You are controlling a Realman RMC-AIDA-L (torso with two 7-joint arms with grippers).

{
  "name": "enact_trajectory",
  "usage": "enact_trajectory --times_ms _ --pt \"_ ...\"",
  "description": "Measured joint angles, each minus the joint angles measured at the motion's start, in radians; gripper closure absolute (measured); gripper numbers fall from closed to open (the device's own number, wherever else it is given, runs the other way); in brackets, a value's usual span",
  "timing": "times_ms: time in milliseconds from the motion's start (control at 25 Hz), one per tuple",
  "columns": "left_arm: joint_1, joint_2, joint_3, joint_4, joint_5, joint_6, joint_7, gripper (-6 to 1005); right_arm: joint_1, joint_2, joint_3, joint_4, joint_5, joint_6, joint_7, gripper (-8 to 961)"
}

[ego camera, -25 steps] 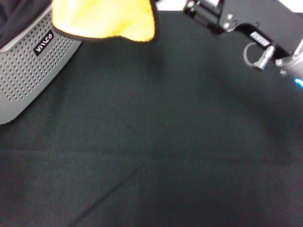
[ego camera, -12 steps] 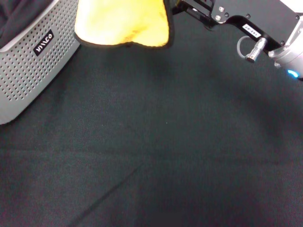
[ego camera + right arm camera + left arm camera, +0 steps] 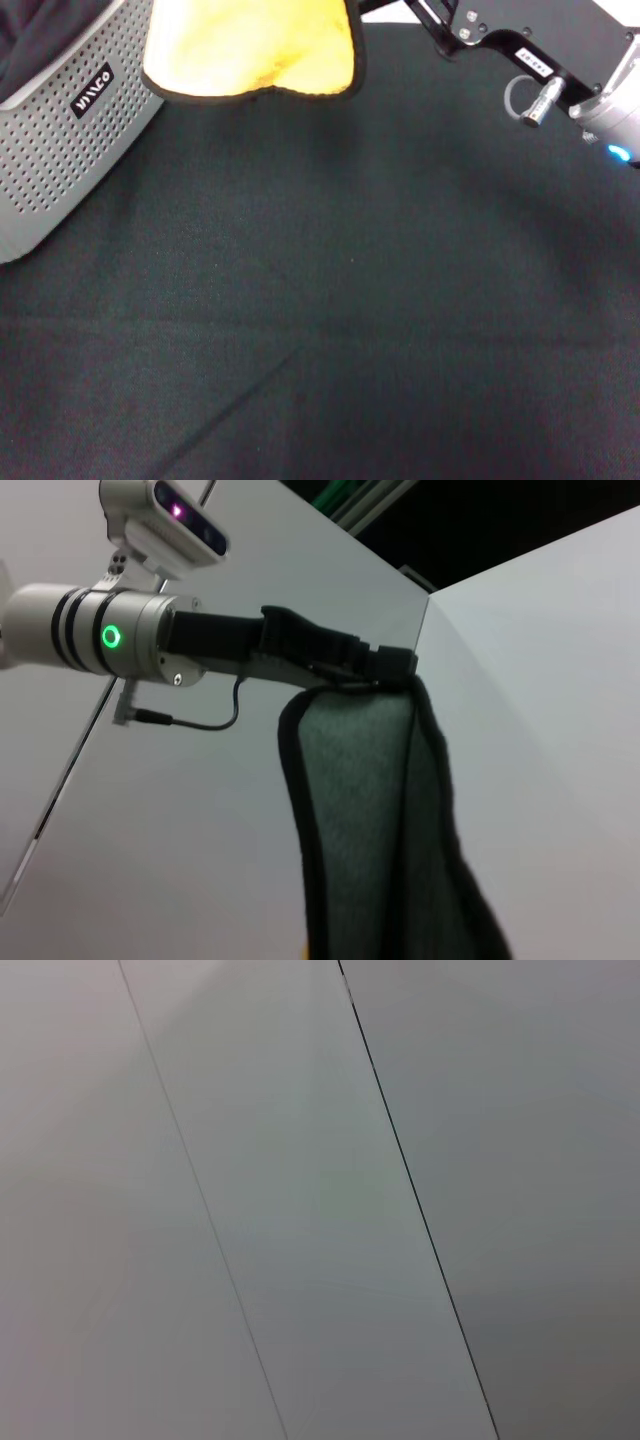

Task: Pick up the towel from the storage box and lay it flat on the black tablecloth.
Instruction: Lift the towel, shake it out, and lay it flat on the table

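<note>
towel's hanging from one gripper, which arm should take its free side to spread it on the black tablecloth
Right, probably. The left gripper is shut on the towel's top edge, so it is busy; the right gripper sits just beside the towel's hanging side, above the black tablecloth.

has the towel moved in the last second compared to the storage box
Yes. In the head view the towel, hanging from the left gripper, swung right, away from the box, then drifted back slightly toward it. It hangs above the tablecloth.
</note>
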Motion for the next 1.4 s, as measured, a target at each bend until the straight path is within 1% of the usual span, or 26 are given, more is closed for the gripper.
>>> enact_trajectory --times_ms 40,360,560,1040,1400 --pt "0.001 0.001 0.000 0.000 0.000 0.000 0.000 980 0.004 0.000 -0.002 0.005 -0.001 0.001 0.000 489" --pt "0.004 0.004 -0.007 0.000 0.000 -0.003 0.001 980 0.003 0.000 -0.015 0.021 -0.006 -0.002 0.005 660" --pt "0.006 0.005 -0.008 0.000 0.009 -0.003 0.006 980 -0.007 0.001 -0.019 0.015 -0.005 -0.015 0.005 681" --pt "0.017 0.006 -0.008 -0.002 0.016 -0.002 0.015 979 -0.040 0.002 -0.018 0.009 -0.002 -0.048 0.009 696" --pt "0.017 0.004 -0.008 -0.001 0.005 -0.004 0.015 979 -0.032 0.000 -0.019 0.012 -0.005 -0.043 0.012 720"
